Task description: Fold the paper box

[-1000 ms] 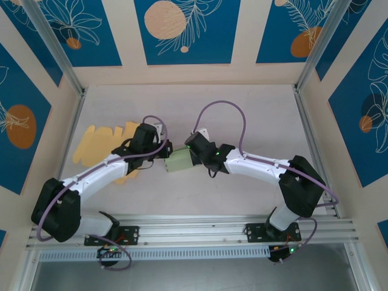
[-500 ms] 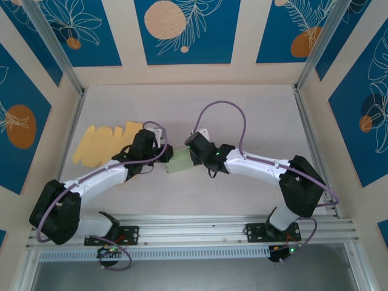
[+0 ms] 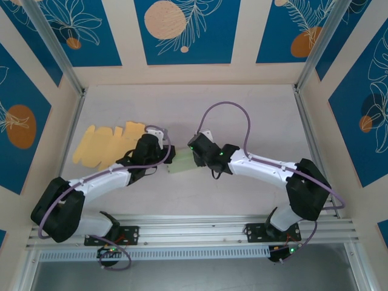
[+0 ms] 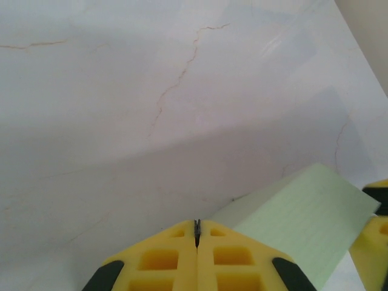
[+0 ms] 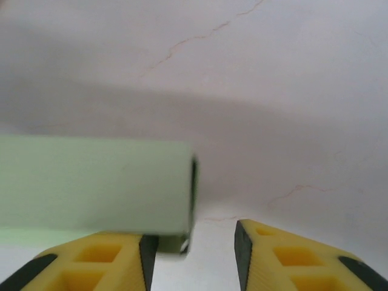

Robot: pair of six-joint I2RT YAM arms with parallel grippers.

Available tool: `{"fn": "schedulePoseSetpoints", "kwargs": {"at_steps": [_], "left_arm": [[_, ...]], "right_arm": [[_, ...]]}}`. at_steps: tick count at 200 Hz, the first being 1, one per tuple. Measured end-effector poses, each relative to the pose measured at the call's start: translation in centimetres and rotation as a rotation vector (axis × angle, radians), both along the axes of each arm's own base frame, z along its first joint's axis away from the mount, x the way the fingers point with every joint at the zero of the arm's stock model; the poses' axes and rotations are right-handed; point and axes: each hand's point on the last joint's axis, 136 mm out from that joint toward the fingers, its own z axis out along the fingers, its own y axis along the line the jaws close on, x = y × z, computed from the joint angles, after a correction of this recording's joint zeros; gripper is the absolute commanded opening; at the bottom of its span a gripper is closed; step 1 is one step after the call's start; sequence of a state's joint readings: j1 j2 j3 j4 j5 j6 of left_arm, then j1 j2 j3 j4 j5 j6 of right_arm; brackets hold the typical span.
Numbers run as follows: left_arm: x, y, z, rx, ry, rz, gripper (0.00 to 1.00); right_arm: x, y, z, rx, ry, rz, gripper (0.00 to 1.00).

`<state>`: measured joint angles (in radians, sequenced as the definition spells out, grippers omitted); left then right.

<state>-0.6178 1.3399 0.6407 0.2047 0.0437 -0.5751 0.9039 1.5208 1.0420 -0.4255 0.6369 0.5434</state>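
Top view: pale green paper box (image 3: 180,162) is held up above the worktop (image 3: 260,115) near the middle, between the two end effectors. The left end effector (image 3: 163,157) is at its left end and the right end effector (image 3: 193,155) at its right end. Contact at either end cannot be judged from above.

Left wrist view: left end effector (image 4: 197,241) is fully closed, its yellow fingers (image 4: 163,264) pressed pad to pad. The box (image 4: 303,215) lies just beyond and to the right of the fingertips. Whether a thin flap is pinched in the seam cannot be told.

Right wrist view: right end effector (image 5: 194,254) is partly open, with a clear gap between the yellow fingers (image 5: 291,257). The box (image 5: 91,182) sits in front of the finger on the left of the view, its end face past that finger's inner edge, partway across the gap.

A flat yellow cardboard blank (image 3: 100,142) lies at the left of the worktop, partly under the left arm.
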Motion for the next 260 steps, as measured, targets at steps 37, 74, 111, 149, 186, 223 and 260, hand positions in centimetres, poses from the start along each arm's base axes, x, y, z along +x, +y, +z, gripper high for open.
{"fn": "schedulePoseSetpoints", "kwargs": {"at_steps": [37, 74, 111, 149, 186, 223, 260], "left_arm": [[0.2, -0.6, 0.0, 0.005, -0.03, 0.006, 0.01], [0.3, -0.8, 0.0, 0.014, -0.048, 0.018, 0.01], [0.2, -1.0, 0.0, 0.018, -0.063, 0.023, 0.01], [0.2, -1.0, 0.0, 0.02, -0.074, 0.029, 0.01], [0.3, -1.0, 0.0, 0.02, -0.087, 0.038, 0.01], [0.2, -1.1, 0.0, 0.022, -0.103, 0.046, 0.01], [0.0, -1.4, 0.1, 0.029, -0.113, 0.041, 0.01]], "right_arm": [[-1.2, 0.1, 2.0, 0.075, 0.005, 0.023, 0.55], [-0.4, -0.9, 3.3, 0.14, 0.001, -0.036, 0.55], [1.6, -2.5, 1.9, 0.18, 0.056, -0.126, 0.55], [2.4, -2.0, -0.2, 0.216, 0.11, -0.124, 0.55], [1.3, -2.1, -2.1, 0.236, 0.153, -0.119, 0.55], [1.1, -2.5, 0.5, 0.277, 0.116, -0.11, 0.62], [2.8, -2.3, 4.2, 0.352, 0.055, -0.108, 0.67]]}}
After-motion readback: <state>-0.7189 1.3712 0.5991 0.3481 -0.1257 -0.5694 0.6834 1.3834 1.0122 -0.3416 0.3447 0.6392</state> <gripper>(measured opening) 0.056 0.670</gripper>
